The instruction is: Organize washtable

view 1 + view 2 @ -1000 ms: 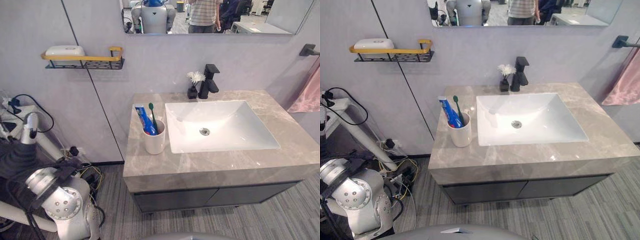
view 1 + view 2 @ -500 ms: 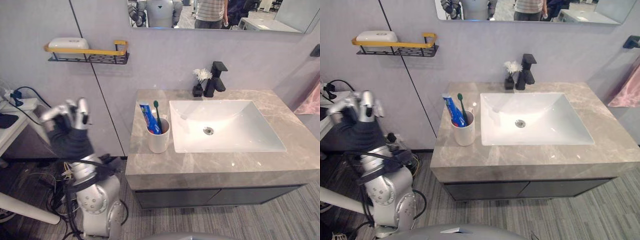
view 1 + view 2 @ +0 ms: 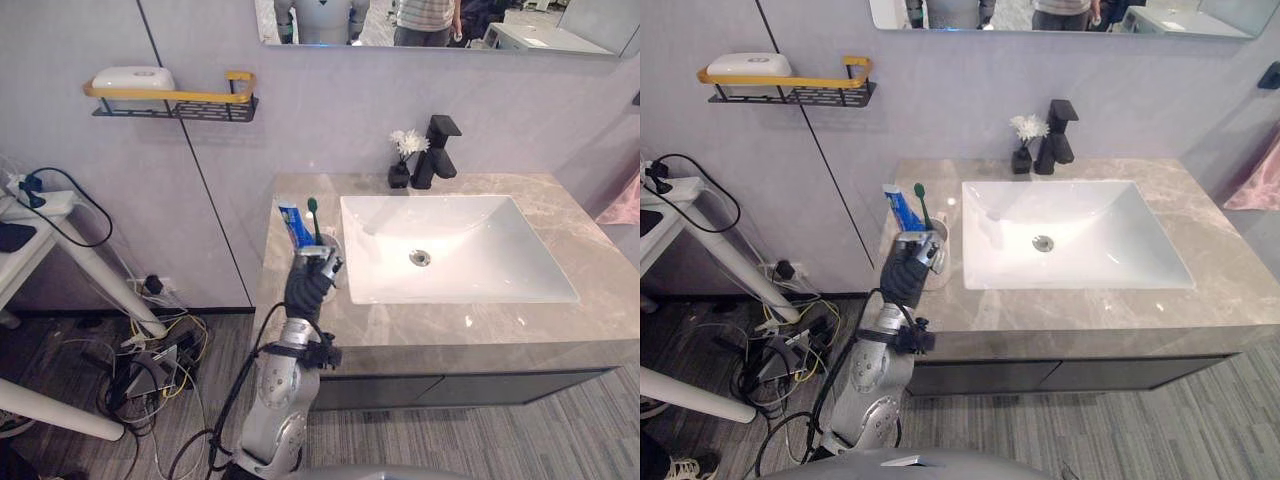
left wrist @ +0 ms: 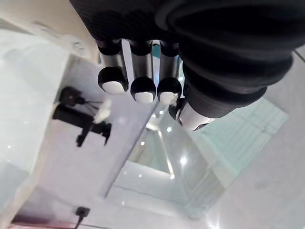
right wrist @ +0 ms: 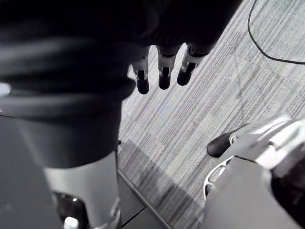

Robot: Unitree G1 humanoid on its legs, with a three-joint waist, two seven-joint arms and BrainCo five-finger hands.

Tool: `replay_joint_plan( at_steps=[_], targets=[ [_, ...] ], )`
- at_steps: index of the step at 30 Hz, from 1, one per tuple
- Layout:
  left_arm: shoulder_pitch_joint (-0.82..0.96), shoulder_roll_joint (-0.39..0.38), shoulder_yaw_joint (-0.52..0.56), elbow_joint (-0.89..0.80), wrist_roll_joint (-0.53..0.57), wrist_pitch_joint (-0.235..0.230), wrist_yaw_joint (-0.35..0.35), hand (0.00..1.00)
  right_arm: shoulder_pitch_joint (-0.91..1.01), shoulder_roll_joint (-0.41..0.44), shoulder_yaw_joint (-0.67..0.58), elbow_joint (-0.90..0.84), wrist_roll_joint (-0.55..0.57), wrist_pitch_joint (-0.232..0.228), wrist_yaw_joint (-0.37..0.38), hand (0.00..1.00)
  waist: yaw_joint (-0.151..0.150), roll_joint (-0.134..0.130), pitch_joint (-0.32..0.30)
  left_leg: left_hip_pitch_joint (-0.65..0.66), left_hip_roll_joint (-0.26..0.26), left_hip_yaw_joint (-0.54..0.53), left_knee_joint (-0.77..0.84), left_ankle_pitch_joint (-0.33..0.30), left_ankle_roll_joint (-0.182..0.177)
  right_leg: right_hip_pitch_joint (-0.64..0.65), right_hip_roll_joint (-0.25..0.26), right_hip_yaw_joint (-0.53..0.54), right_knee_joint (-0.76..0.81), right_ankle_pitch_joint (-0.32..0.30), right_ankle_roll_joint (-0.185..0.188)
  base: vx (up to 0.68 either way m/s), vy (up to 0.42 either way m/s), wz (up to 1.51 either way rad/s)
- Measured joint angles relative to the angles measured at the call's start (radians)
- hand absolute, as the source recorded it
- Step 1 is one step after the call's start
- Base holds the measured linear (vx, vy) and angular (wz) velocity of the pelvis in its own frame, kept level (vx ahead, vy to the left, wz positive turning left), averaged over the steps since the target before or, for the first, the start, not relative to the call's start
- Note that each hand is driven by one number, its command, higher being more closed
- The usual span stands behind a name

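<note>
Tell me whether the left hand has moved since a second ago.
Yes. The left hand has moved right, from beside the counter's left edge to over the counter, and is now at the white cup.

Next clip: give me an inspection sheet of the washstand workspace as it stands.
Surface: grey marble countertop with white sink.
Job's things: white cup holding toothpaste and toothbrush, left of the sink; soap on wall shelf.
Clutter: flower vase beside black faucet.
Hands: left hand at the cup, grip unclear; right hand open over floor.
Cables: tangle on floor left of the countertop.
Surroundings: mirror, pink towel.
</note>
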Motion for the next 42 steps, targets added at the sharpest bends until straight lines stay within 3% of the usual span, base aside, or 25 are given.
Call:
replay_joint_plan(
  at_steps=[7,15,42],
  targets=[
    [-0.001,0.036,-0.062,0.092,-0.039,0.031,-0.031,1.0,-0.022,0.0,-0.025,0.006,0.0,0.008,-0.002,0.0,-0.008,0.002,-0.001,0.0,0.002,0.004,0.001,0.002,-0.001,0.0,0.002,0.002,-0.005,0.003,0.003,0.0,-0.002,-0.02],
    [-0.001,0.069,-0.062,0.176,-0.044,0.056,-0.031,1.0,-0.071,0.002,-0.036,0.007,0.0,0.009,-0.002,0.0,-0.03,0.005,0.001,0.014,0.002,0.015,-0.036,0.022,-0.003,0.002,0.012,0.005,-0.045,0.026,0.003,0.0,-0.004,-0.03],
    [0.054,0.072,0.112,0.188,-0.043,0.051,-0.011,1.0,-0.114,0.001,-0.033,0.039,0.001,0.007,-0.019,0.0,-0.05,0.003,0.026,0.014,0.002,0.016,-0.042,0.024,-0.005,0.009,0.018,0.006,-0.069,0.04,0.0,0.0,0.0,0.0]
  ],
)
